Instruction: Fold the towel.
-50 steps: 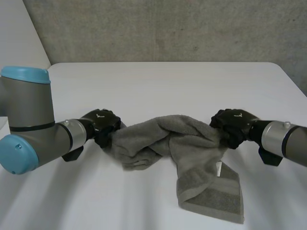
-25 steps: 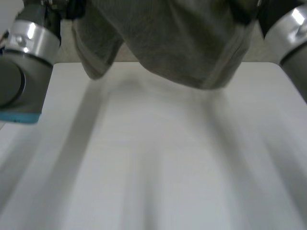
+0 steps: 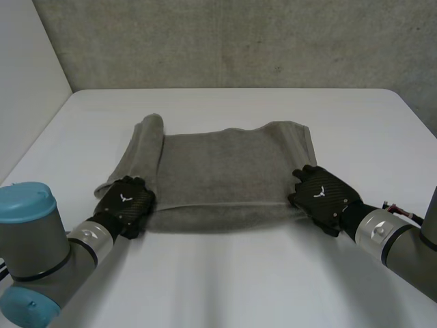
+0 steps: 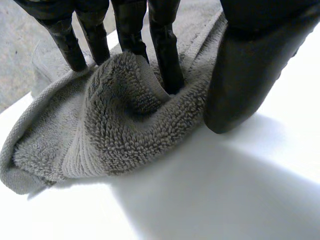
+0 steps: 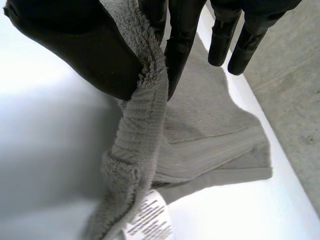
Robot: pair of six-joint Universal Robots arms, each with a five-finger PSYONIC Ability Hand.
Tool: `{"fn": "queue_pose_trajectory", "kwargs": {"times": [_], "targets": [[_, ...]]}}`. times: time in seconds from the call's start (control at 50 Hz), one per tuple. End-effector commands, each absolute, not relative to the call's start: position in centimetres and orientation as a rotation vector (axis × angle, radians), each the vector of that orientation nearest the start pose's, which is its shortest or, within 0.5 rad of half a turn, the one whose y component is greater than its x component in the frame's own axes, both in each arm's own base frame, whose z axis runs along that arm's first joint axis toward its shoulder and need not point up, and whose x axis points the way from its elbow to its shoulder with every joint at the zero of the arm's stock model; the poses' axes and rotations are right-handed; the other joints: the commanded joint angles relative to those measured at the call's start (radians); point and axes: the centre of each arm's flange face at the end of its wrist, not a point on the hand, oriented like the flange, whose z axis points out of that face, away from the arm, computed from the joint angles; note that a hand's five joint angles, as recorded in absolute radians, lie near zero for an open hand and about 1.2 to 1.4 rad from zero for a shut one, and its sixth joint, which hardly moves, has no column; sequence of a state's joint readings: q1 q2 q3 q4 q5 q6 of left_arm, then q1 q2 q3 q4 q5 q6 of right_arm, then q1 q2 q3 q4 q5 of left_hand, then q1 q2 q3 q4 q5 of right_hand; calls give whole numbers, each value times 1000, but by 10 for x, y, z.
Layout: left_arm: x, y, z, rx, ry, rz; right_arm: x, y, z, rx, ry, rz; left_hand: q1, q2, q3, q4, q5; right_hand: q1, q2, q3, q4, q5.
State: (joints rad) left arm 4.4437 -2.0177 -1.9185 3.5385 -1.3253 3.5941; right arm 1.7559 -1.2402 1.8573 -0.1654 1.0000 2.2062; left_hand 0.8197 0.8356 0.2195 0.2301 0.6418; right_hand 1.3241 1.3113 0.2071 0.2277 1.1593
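My left hand (image 3: 125, 203) and right hand (image 3: 319, 198) each pinch a near corner of the grey terry towel (image 3: 225, 171).

Grey arms (image 3: 41, 256), light-blue cap (image 3: 26, 199), silver wrists (image 3: 374, 232), black fingers (image 4: 164, 50)

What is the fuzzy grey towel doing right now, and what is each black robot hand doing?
Grey terry towel: spread mostly flat on the white table, its left side rolled up, not yet folded.
Left hand: shut, pinching the towel's bunched near left corner.
Right hand: shut, pinching the towel's near right corner between thumb and fingers.
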Motion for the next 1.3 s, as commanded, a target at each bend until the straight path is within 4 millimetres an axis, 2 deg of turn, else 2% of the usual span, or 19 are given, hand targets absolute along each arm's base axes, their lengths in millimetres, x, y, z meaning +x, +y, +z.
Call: {"fn": "queue_pose_trajectory", "kwargs": {"times": [0.02, 0.04, 0.18, 0.44, 0.66, 0.72, 0.76, 0.78, 0.8, 0.84, 0.88, 0.96, 1.06, 1.1, 1.14, 1.16, 1.18, 1.24, 1.3], "targets": [[-226, -255, 125, 1124, 2417, -1823, 231, -249, 151, -1666, 1890, -1723, -153, -169, -45, -56, -150, 72, 85, -33, -53, 62], [-226, -255, 128, 1120, 2413, -1825, 230, -250, 151, -1657, 1897, -1721, -244, -260, -45, -56, -241, 72, 85, -33, -53, 62], [-223, -262, 140, 1090, 2377, -1865, 229, -249, 150, -1653, 1911, -1713, -409, -425, -45, -56, -406, 72, 85, -33, -53, 62], [-213, -285, 147, 1023, 2354, -1884, 225, -253, 150, -1641, 1941, -1719, -415, -431, -45, -56, -412, 72, 85, -33, -53, 62], [-213, -291, 132, 1055, 2501, -1708, 224, -251, 148, -1641, 1947, -1710, -360, -375, -45, -56, -356, 72, 85, -33, -53, 62], [-212, -291, 132, 1059, 2524, -1680, 224, -251, 148, -1641, 1947, -1710, -301, -317, -45, -56, -298, 72, 85, -33, -53, 62], [-214, -289, 132, 1066, 2532, -1674, 225, -251, 148, -1642, 1949, -1708, -18, -34, -45, -56, -15, 72, 85, -33, -53, 62], [-214, -289, 132, 1066, 2532, -1674, 224, -252, 148, -1641, 1956, -1711, -16, -32, -45, -56, -13, 72, 85, -33, -53, 62], [-215, -288, 132, 1071, 2534, -1671, 223, -252, 147, -1640, 1966, -1711, 208, 192, -45, -56, 211, 72, 85, -33, -53, 62], [-215, -287, 133, 1074, 2531, -1675, 222, -252, 148, -1638, 1982, -1714, 297, 281, -45, -56, 301, 72, 85, -33, -53, 62], [-215, -286, 136, 1068, 2522, -1682, 220, -254, 149, -1631, 2006, -1717, 304, 288, -45, -56, 307, 72, 85, -33, -53, 62], [-211, -281, 153, 1045, 2492, -1713, 209, -255, 155, -1596, 2116, -1673, 494, 478, -45, -56, 498, 72, 85, -33, -53, 62], [-199, -271, 165, 995, 2488, -1726, 198, -252, 159, -1491, 2210, -1560, 489, 473, -45, -56, 492, 70, 83, -33, -53, 61], [-195, -268, 167, 980, 2488, -1729, 197, -252, 159, -1436, 2233, -1534, 486, 470, -45, -56, 489, 17, 30, -33, -53, 8], [-192, -260, 167, 970, 2500, -1718, 196, -252, 157, -1330, 2264, -1505, 474, 458, -45, -56, 478, -248, -235, -33, -53, -258], [-192, -260, 167, 970, 2500, -1718, 196, -252, 157, -1329, 2265, -1505, 474, 458, -45, -56, 478, -250, -237, -33, -53, -259], [-191, -257, 165, 970, 2511, -1704, 196, -253, 156, -1286, 2274, -1495, 474, 458, -45, -56, 478, -415, -403, -33, -53, -425], [-190, -253, 161, 971, 2531, -1682, 196, -258, 153, -1240, 2280, -1505, 474, 458, -45, -56, 478, -569, -556, -33, -53, -579], [-188, -252, 158, 963, 2542, -1668, 196, -259, 151, -1220, 2281, -1503, 474, 458, -45, -56, 478, -611, -598, -33, -53, -621]]}}
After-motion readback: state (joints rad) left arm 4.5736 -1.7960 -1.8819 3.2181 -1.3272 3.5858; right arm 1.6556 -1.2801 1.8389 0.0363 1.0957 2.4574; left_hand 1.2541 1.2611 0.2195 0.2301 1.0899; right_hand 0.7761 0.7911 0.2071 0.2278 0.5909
